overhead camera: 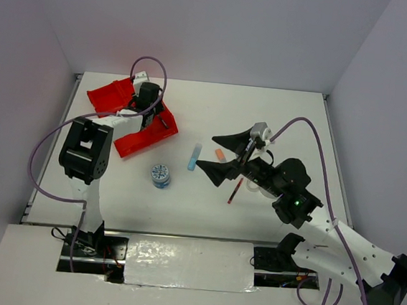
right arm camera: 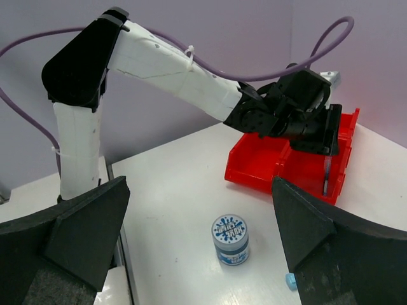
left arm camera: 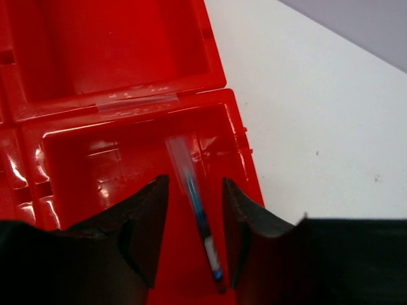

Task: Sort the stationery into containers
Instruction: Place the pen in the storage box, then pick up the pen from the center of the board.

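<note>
The left gripper stands partly open over the red tray. Its two black fingers are parted, with the blue pen between them. A strip of red floor shows on either side of the pen along most of its length, so the pen is not clamped. Its near end runs close to the right-hand finger in the wrist view, and I cannot tell whether they touch there. The pen's clear cap points away from the fingers, toward the dividing wall ahead, and stops short of it.

A strip of clear tape lies along that wall. Beyond the wall is another compartment, which shows only bare red floor. To the right of the fingers the tray's outer rim runs close by, leaving little room on that side. Past the rim the white table opens out.

The right gripper hangs over the middle of the table with its jaws spread as wide as they go, holding nothing. Under the span of its fingers lie the light-blue stick and the orange-tipped stick, a little apart from each other. The red pen lies on the table partly under the right wrist. The blue-white tub stands upright by itself, between the tray and the sticks, with bare table all round it. The far right of the table, out to the walls, is open.
</note>
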